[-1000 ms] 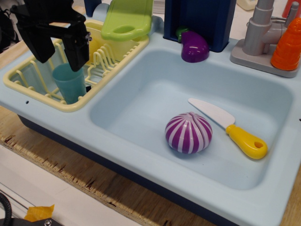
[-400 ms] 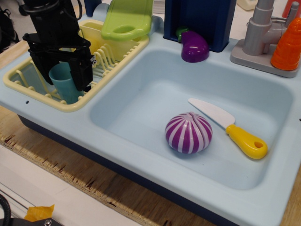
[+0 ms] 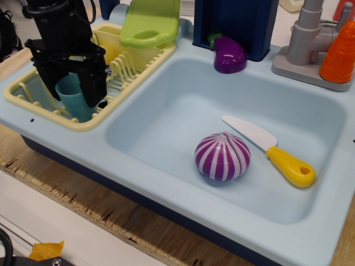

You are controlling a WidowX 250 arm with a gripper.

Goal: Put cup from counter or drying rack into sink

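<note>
Cup [image 3: 71, 95]: teal, upright, standing in the near end of the pale yellow drying rack [image 3: 33, 105]. The black pincer [image 3: 75, 86] is lowered over it, jaws spread, one finger on each side of the cup; whether either finger touches the cup wall cannot be told. Rack prongs stand just to the right of the pincer. A lime green cutting board [image 3: 150, 22] leans at the far end of the rack, behind and right of the pincer. The light blue sink [image 3: 166, 105] lies well to the pincer's right. In it sit a purple striped onion [image 3: 222, 156] and, just beside that, a knife [image 3: 272, 151] with a white blade and yellow handle. A purple eggplant [image 3: 229, 55] rests on the back rim, and an orange carrot [image 3: 339, 52] by the grey faucet [image 3: 308, 36] farther right.
</note>
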